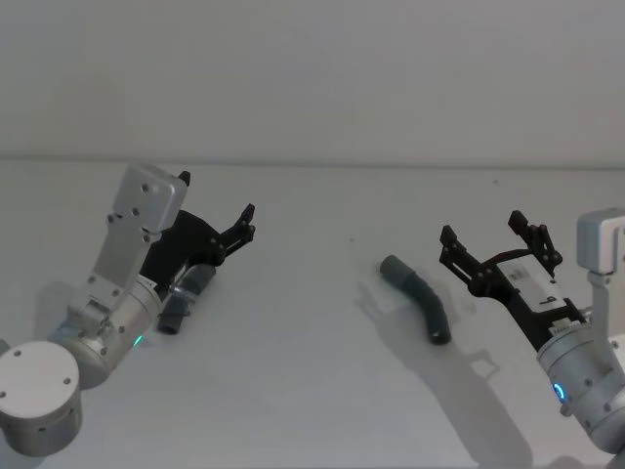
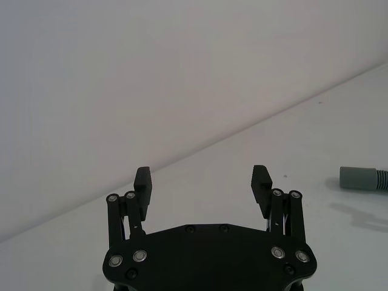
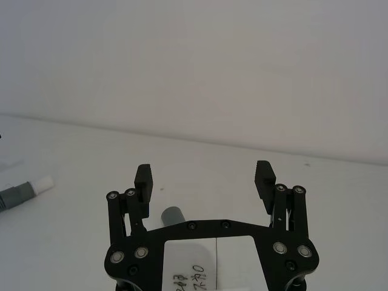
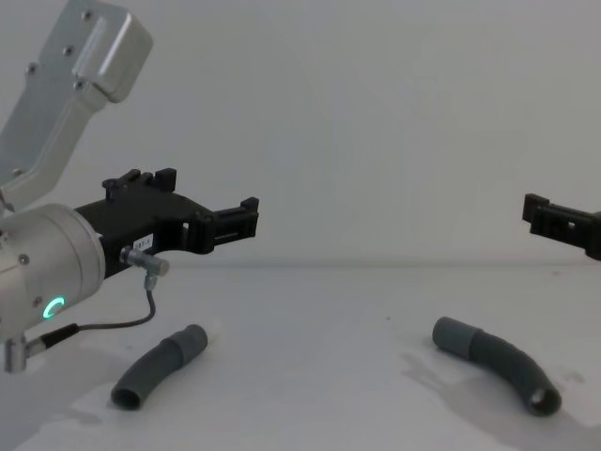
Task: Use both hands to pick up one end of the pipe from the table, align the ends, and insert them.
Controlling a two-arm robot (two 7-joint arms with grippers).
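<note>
Left wrist view: left gripper (image 2: 202, 182) closest, fingers spread wide, nothing held. Wide-collar hose piece (image 2: 364, 179) lies on the table (image 2: 315, 139), well off past one finger.
Right wrist view: right gripper (image 3: 205, 179) also spread, empty. That piece's cuff shows just past its palm.
Head view: white-tipped hose piece (image 1: 184, 301) lies below the left gripper, apart from it.

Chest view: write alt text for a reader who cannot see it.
Two curved dark grey ribbed hose pieces lie far apart on a white table. The left hose piece lies under the left pincer, which hovers above the table. The right hose piece lies below the right pincer, which enters at the right edge.
</note>
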